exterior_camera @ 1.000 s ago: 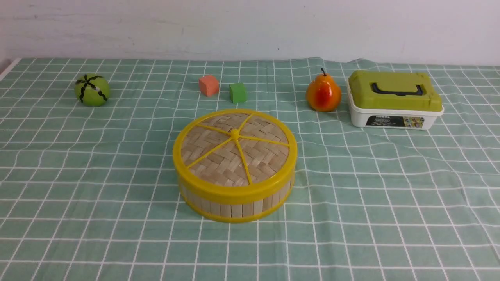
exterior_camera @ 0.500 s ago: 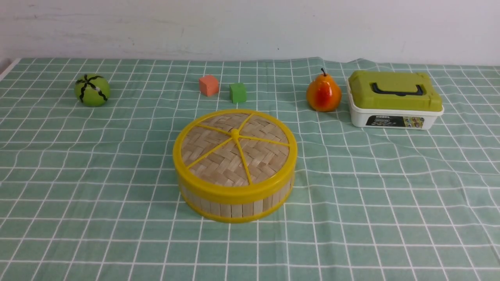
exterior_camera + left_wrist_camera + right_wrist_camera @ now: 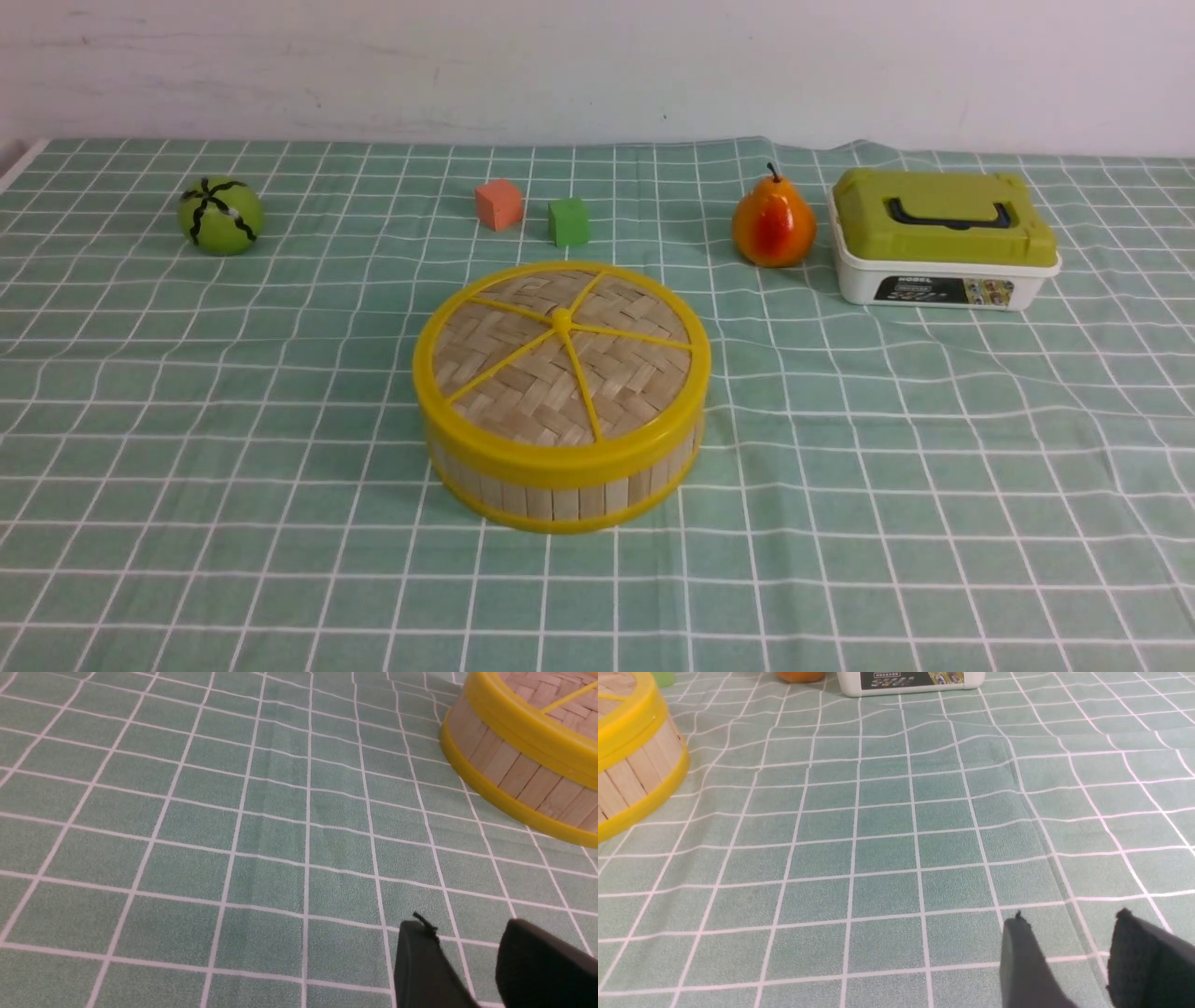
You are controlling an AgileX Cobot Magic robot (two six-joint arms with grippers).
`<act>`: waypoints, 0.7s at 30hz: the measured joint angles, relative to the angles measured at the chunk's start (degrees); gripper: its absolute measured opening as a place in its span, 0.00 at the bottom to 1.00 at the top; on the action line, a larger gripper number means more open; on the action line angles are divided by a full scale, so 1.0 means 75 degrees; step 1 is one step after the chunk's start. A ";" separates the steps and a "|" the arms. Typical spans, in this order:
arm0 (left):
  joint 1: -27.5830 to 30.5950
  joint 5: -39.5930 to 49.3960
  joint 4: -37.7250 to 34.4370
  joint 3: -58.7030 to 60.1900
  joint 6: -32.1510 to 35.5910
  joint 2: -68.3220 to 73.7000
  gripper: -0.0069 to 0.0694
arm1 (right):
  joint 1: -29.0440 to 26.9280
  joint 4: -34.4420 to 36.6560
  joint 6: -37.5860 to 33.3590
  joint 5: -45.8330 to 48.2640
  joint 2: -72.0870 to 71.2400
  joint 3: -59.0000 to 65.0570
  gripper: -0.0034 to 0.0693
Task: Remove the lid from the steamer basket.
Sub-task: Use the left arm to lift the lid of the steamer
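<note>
The steamer basket [image 3: 560,490] stands mid-table, a round tub with a tan slat wall and yellow rims. The lid [image 3: 560,359], woven tan bamboo with a yellow rim and spokes, sits closed on it. Neither arm shows in the front view. My left gripper [image 3: 467,926] is open and empty, low over the cloth, apart from the basket [image 3: 509,772] and lid rim [image 3: 528,728]. My right gripper [image 3: 1069,917] is open and empty over the cloth, well apart from the basket [image 3: 635,784] on its other side.
A green checked cloth [image 3: 887,467] covers the table. At the back stand a green ball [image 3: 220,216], an orange cube [image 3: 499,204], a green cube [image 3: 569,222], a pear [image 3: 772,224] and a white box with an olive-green lid [image 3: 943,238].
</note>
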 joint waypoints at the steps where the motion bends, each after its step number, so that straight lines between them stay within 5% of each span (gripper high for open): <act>1: 0.0000 0.0000 0.0000 0.0000 0.0000 0.0000 0.40 | 0.0000 0.0000 0.0000 0.0000 0.0000 0.0000 0.38; 14: 0.0000 -0.0035 -0.0293 0.0000 -0.0349 0.0000 0.40 | 0.0000 0.0000 0.0000 0.0000 0.0000 0.0000 0.38; 21: 0.0000 -0.0319 -0.4008 0.0000 -0.3209 0.0000 0.40 | 0.0000 0.0000 0.0000 0.0000 0.0000 0.0000 0.38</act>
